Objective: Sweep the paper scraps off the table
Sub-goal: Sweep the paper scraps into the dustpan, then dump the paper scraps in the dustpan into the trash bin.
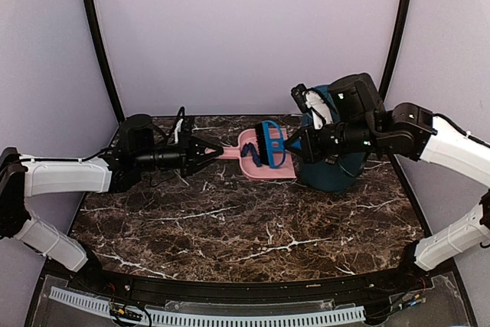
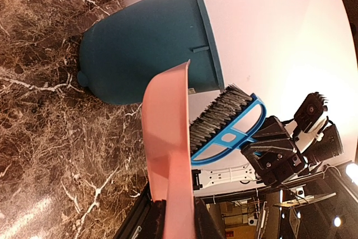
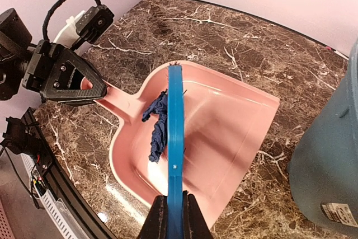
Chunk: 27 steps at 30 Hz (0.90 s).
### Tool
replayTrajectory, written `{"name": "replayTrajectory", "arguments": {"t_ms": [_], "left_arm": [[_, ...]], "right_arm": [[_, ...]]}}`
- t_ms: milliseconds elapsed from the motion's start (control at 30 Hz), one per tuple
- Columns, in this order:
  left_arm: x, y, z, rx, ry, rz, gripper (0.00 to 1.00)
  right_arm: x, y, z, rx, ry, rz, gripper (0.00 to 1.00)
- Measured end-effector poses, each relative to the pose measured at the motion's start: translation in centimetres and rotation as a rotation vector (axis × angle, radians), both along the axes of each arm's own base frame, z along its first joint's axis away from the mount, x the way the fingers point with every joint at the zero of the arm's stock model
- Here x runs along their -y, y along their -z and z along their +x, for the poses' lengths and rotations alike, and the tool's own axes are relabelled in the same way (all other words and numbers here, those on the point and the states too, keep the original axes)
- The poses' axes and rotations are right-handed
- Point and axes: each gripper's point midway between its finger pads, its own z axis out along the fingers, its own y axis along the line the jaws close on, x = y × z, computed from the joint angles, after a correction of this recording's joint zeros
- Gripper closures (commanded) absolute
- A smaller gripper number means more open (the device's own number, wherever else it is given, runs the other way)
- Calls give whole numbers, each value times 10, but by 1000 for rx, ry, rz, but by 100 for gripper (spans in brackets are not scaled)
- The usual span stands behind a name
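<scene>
My left gripper (image 1: 215,151) is shut on the handle of the pale-pink dustpan (image 1: 264,166), which it holds at the back of the table (image 1: 230,227). In the left wrist view the pan (image 2: 168,132) shows edge-on between the jaws of the left gripper (image 2: 176,222). My right gripper (image 3: 173,219) is shut on the blue hand brush (image 3: 175,132), bristles down inside the pan (image 3: 235,127). One crumpled dark-blue paper scrap (image 3: 158,130) lies in the pan, against the left side of the brush. It is the only scrap I see.
A teal bin (image 1: 331,168) stands at the back right, just beyond the dustpan's open lip, and also fills the right edge of the right wrist view (image 3: 330,155). Lilac walls close in the back and sides. The black rim (image 1: 230,290) runs along the near edge.
</scene>
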Motion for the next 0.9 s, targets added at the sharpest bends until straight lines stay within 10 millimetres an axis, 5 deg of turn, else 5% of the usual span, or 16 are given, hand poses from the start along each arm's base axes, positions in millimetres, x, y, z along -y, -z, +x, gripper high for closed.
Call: {"name": "replayTrajectory", "arguments": {"t_ms": [900], "left_arm": [[-20,-47,20,39,-126,-51,100]], "right_arm": [[42,-60,-37,53,-39,126,100]]}}
